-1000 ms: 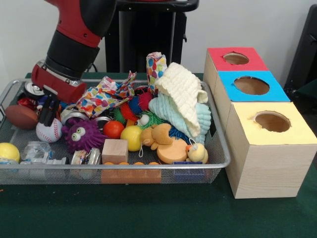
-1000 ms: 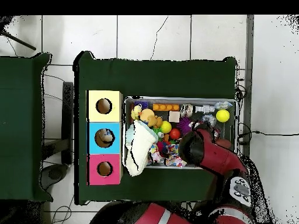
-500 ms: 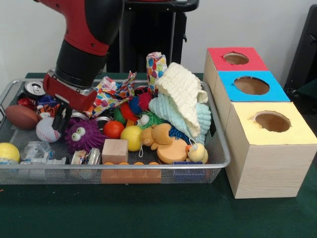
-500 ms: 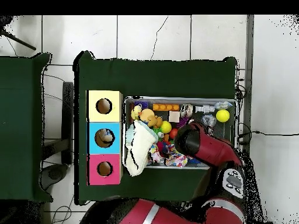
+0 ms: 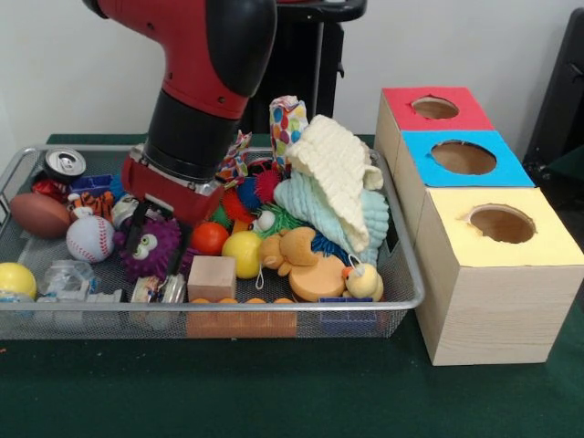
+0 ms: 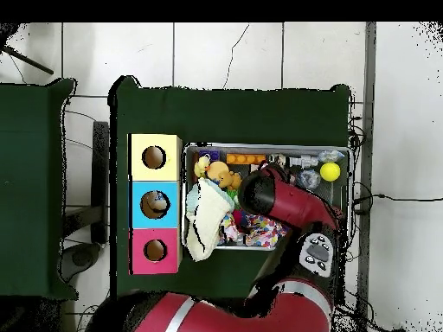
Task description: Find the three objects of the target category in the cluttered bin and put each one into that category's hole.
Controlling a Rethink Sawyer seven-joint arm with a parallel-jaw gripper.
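The red and black arm (image 5: 196, 82) reaches down into the wire bin (image 5: 401, 274), which sits on the green desk (image 5: 274, 392). Its pincer (image 5: 157, 239) is lowered onto the purple spiky toy with googly eyes (image 5: 164, 248); one dark finger (image 5: 137, 239) stands on the toy's left side in the front view. Whether the pincer is spread or pinching the toy cannot be told, as the wrist and the toy hide the tips. In the overhead view the arm covers the pincer entirely.

Positions below are from the front view.
- Just left of the pincer: a baseball (image 5: 89, 239), with a brown football (image 5: 38, 214) beyond it and a drink can (image 5: 64, 163) behind that.
- Just right of the pincer: an orange ball (image 5: 210, 238), then a yellow ball (image 5: 243, 253).
- In front of the pincer, towards the bin's near rim: a wooden block (image 5: 212, 277).
- Further right: a tan plush animal (image 5: 294, 253), a small yellow duck (image 5: 362, 280) and a heap of pale knitted cloths (image 5: 342, 187).
- Behind the pincer, partly hidden by the wrist: a dotted, multicoloured cloth (image 5: 287, 123).

Well to the right of the pincer, outside the bin, stand three boxes, each with a round hole in its top: yellow (image 5: 500, 235), blue (image 5: 465, 157) and red (image 5: 433, 108).
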